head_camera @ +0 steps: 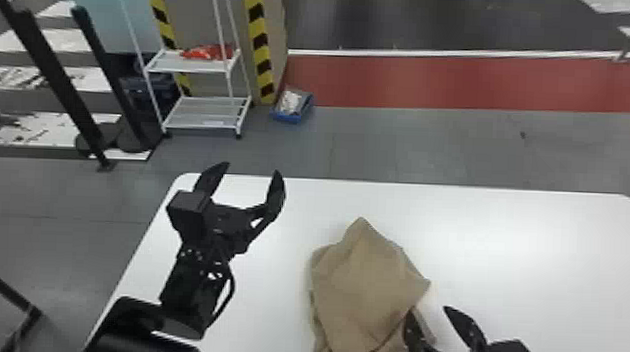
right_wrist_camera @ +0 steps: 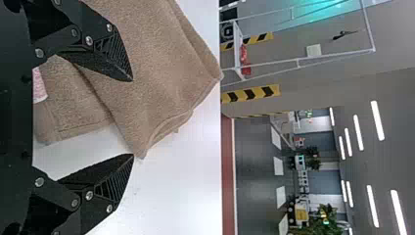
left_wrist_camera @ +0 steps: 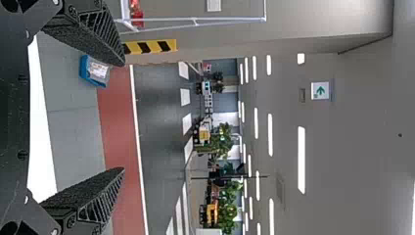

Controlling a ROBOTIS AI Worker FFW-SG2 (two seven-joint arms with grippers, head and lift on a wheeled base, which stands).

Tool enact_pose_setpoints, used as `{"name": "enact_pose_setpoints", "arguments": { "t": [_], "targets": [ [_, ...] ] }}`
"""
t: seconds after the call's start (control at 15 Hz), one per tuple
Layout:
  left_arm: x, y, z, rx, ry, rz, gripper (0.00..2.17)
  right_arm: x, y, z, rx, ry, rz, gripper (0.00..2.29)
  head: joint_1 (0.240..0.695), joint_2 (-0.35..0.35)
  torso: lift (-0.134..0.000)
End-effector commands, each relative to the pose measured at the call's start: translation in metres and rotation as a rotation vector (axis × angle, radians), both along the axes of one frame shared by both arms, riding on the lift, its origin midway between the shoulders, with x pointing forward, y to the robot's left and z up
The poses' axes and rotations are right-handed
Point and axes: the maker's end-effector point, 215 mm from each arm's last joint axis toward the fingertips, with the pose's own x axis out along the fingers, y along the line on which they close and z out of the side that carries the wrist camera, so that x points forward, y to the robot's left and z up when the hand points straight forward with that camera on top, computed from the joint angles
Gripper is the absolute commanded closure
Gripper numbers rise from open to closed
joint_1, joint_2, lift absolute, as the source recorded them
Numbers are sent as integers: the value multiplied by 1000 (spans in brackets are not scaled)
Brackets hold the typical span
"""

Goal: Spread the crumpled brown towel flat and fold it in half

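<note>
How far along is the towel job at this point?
Nothing looks finished: the brown towel lies bunched and creased on the table. Nothing is gripped; the right gripper has open jaws at the towel's right side, the left gripper is open, away from it. Spreading and folding both remain.

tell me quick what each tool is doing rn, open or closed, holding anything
Left tool: open, holding nothing.
Right tool: open, at the towel, not clamped on it.
</note>
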Motion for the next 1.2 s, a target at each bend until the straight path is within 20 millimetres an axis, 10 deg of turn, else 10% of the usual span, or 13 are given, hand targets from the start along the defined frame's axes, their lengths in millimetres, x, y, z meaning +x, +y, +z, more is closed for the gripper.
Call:
{"name": "enact_pose_setpoints", "arguments": {
  "t": [0.0,0.53,1.13],
  "targets": [
    [-1,1,-5,7,9,1,140,-4,-7,-18,-13,63,-10,410,695,108,0],
    [-2,0,-6,8,11,-4,140,-17,-13,-42,-20,164,-19,495,695,94,0],
    [-4,1,-7,7,11,-2,140,-24,-1,-61,-8,271,11,1214,695,103,0]
  ]
}}
